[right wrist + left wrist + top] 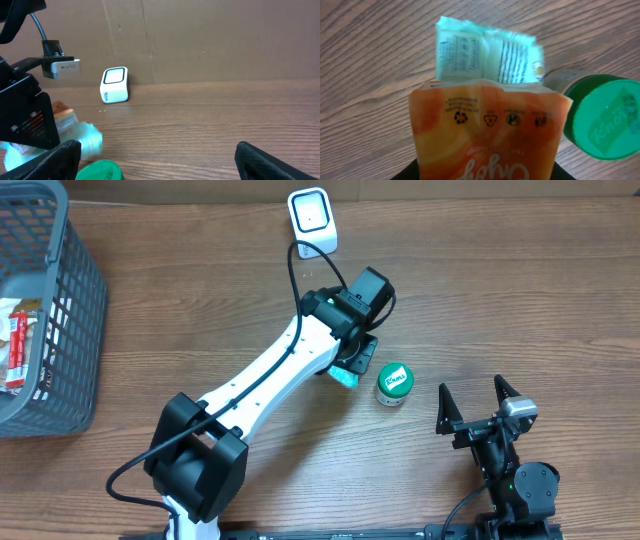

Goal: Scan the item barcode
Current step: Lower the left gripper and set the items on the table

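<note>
An orange pouch (487,130) fills the left wrist view, and my left gripper (485,175) is holding it, with its black fingers against the pouch's two edges. Beyond the pouch a pale teal packet (487,57) with dark print is held up with it. In the overhead view the left gripper (352,363) is low over the table, and a bit of the teal packet (345,377) shows under it. The white scanner (311,215) stands at the far edge of the table, also seen as a white box (115,85). My right gripper (478,402) is open and holds nothing.
A green-lidded jar (394,383) stands just right of the left gripper, close to the pouch (605,117). A grey mesh basket (60,310) with packets inside sits at the far left. A black cable runs from the left gripper's wrist along the left arm. A brown cardboard wall backs the table.
</note>
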